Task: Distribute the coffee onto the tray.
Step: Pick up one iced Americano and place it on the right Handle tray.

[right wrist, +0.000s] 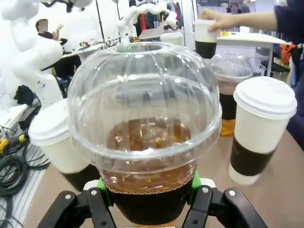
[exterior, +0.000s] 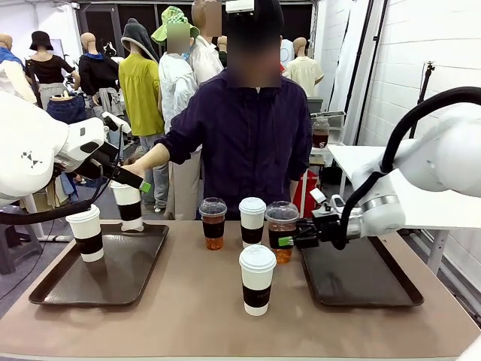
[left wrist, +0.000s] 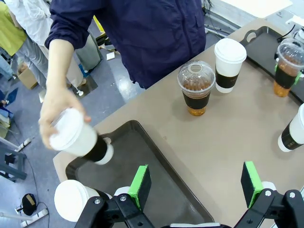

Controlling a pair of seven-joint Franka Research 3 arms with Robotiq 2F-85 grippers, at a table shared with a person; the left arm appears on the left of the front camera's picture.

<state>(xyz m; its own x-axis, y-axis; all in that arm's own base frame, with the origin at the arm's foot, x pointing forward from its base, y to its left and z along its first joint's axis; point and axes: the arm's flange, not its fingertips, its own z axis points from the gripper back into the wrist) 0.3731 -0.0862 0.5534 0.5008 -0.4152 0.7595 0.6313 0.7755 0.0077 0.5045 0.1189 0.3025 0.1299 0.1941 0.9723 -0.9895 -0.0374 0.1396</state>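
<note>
**Dome cup gripped on the right; left jaws open above the left tray**

The right jaws are closed on the gripped dome cup (exterior: 282, 216), their green pads (right wrist: 100, 183) pressed against its dark sleeve on either side. This cup of brown drink is seen beside the far-left corner of the right tray (exterior: 361, 274); whether its base rests on the table (exterior: 188, 316) cannot be told.

The left jaws are spread wide and nothing is held between them. Their green pads (left wrist: 140, 185) are seen above the left tray (exterior: 128, 271).

A held paper cup (left wrist: 80, 140) is gripped at its lid end by the person's hand (left wrist: 59, 116) and tilted over the far edge of the left tray, just beside the left jaws. A tray paper cup (exterior: 86, 235) stands upright on the left tray.

Three cups are left standing on the table between the trays. The second dome cup (exterior: 213, 222) and the middle paper cup (exterior: 252, 221) are placed side by side in the far row, next to the gripped dome cup. The front paper cup (exterior: 257, 278) is set apart, nearer the robot.
</note>
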